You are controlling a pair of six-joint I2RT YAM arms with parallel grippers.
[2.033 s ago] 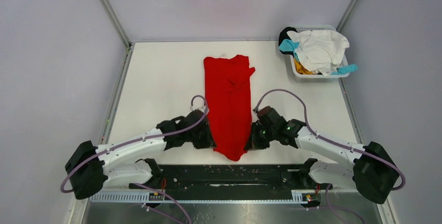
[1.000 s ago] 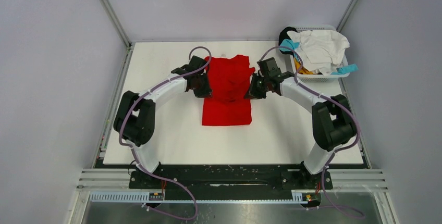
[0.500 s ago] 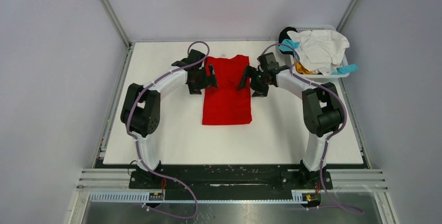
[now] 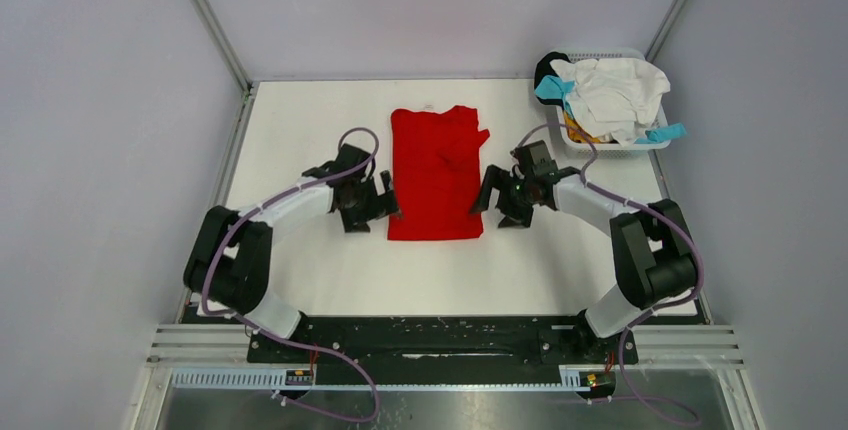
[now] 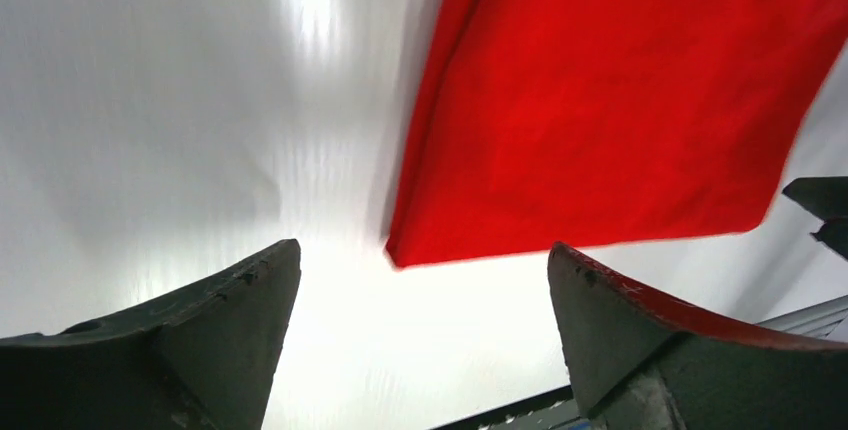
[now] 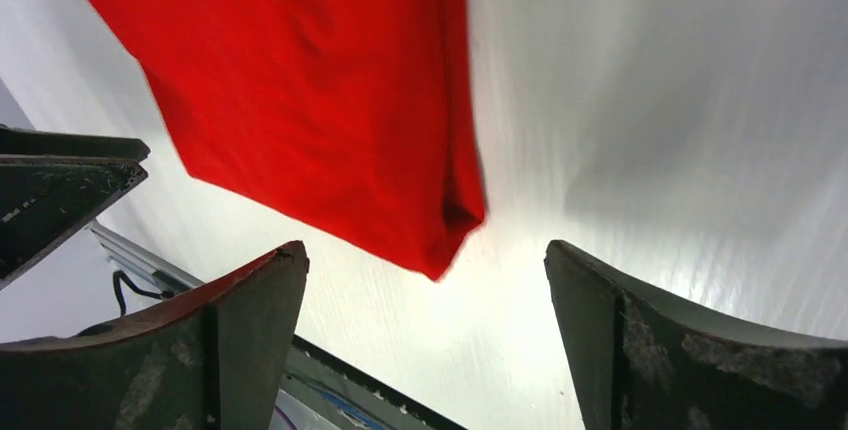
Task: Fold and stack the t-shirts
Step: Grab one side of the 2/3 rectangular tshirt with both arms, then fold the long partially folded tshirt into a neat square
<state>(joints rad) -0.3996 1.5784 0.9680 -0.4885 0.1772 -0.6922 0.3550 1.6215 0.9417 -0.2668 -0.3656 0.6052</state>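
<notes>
Your left claw (image 4: 383,204) and right claw (image 4: 491,200) hang spread and empty either side of the folded red t-shirt (image 4: 437,175) lying mid-tabletop (image 4: 300,140), so pinching only its top layer next would likely drag the fold apart.

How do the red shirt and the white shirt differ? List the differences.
The red shirt lies flat and folded on the table; the white shirt sits crumpled in the basket. The red shirt lies alone; the white shirt tops other clothes. Both are soft cloth.
</notes>
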